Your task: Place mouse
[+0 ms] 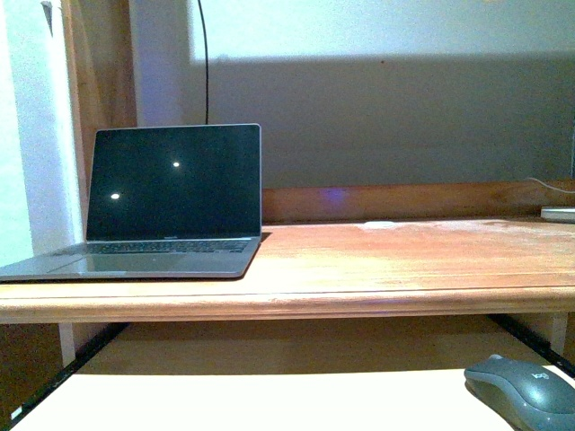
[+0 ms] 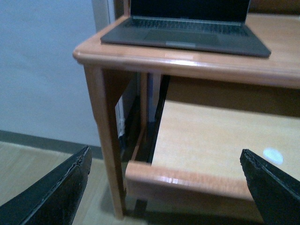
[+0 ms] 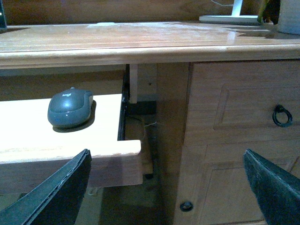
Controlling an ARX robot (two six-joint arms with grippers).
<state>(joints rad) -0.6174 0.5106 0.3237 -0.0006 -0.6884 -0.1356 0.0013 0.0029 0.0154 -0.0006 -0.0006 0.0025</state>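
The dark grey mouse [image 1: 524, 392] lies on the pull-out keyboard tray [image 1: 269, 400] at its right end, below the desk top. It also shows in the right wrist view [image 3: 70, 108], near the tray's right edge. My right gripper [image 3: 166, 192] is open and empty, in front of the tray's right corner and the desk's drawer front, short of the mouse. My left gripper [image 2: 164, 187] is open and empty, in front of the tray's left front corner [image 2: 187, 180]. Neither gripper shows in the front view.
An open laptop [image 1: 162, 206] with a dark screen stands on the desk top [image 1: 404, 260] at the left. A white flat thing [image 1: 558, 214] lies at the far right back. Drawers with a ring handle [image 3: 282, 116] sit right of the tray. A desk leg [image 2: 105, 131] stands at the left.
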